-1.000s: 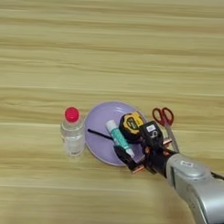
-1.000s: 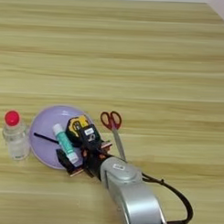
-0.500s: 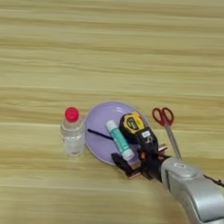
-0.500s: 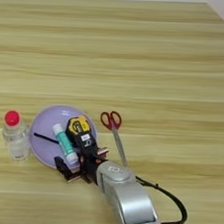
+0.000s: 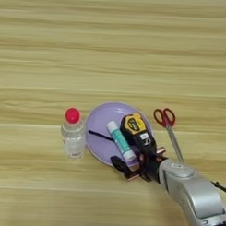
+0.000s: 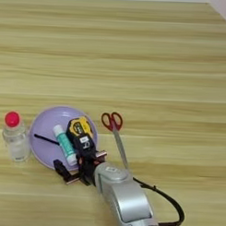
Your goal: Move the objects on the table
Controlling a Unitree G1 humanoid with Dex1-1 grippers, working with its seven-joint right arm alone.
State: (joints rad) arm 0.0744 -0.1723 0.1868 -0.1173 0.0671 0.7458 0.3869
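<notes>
Left eye view: tool (image 5: 134,155) spread apart around glue stick (image 5: 121,140) on plate (image 5: 98,133).

No readable text, brand, number or sign appears anywhere. The glue stick (image 5: 121,141) has a teal-green label, but its print is too small to make out. A white sticker on the yellow and black object (image 5: 135,126) beside it is equally illegible.

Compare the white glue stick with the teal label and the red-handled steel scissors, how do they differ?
The white glue stick with the teal label lies on the purple plate; the red-handled steel scissors lie on the bare wooden table. The glue stick is a short cylinder; the scissors are longer, thin and flat. Both lie flat.
</notes>
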